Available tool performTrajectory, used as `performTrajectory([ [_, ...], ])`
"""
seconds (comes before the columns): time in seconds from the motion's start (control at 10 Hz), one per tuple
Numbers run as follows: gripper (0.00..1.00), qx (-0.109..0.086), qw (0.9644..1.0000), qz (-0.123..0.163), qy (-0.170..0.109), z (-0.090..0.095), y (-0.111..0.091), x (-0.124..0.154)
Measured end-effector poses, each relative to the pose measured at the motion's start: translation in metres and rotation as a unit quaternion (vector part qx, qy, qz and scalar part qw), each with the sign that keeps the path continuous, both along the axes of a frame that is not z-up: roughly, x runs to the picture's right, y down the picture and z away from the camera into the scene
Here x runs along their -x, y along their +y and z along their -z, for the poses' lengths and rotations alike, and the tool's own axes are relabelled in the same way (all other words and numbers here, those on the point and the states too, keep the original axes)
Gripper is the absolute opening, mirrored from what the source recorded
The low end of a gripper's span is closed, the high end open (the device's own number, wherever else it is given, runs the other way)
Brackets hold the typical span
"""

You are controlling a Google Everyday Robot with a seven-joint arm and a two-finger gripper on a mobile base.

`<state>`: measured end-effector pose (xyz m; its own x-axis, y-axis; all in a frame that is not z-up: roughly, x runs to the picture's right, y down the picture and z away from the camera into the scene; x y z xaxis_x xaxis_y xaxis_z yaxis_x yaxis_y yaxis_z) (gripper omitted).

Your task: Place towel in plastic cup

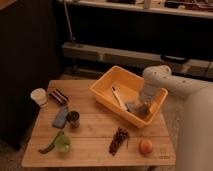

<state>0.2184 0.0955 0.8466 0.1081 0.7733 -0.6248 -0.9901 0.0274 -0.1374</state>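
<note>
grey towel (134, 106) crumpled in bin (120, 82) at end effector (144, 109); green plastic cup (62, 144) upright, front-left.

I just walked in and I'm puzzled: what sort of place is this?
Likely a robot test space, not a home kitchen: a white robot arm with its gripper down inside a yellow bin on a small wooden table.
</note>
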Motion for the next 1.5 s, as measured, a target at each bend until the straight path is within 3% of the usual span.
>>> performTrajectory([
  [0.3,0.06,-0.005,0.9999,0.013,-0.01,0.017,-0.018,0.019],
  [0.4,0.02,-0.006,0.9999,0.011,-0.006,0.019,-0.022,0.023],
  [0.7,0.0,-0.038,0.9993,0.0,0.006,0.054,-0.051,0.026],
  [0.8,0.0,-0.058,0.9983,-0.002,-0.002,0.078,-0.069,0.039],
  [1.0,0.0,-0.078,0.9967,-0.006,-0.018,0.118,-0.085,0.059],
  [1.2,0.0,-0.073,0.9959,0.0,-0.053,0.158,-0.083,0.105],
  [1.3,0.0,-0.064,0.9951,0.006,-0.074,0.174,-0.075,0.128],
  [1.5,0.0,-0.037,0.9904,0.026,-0.13,0.197,-0.047,0.174],
])
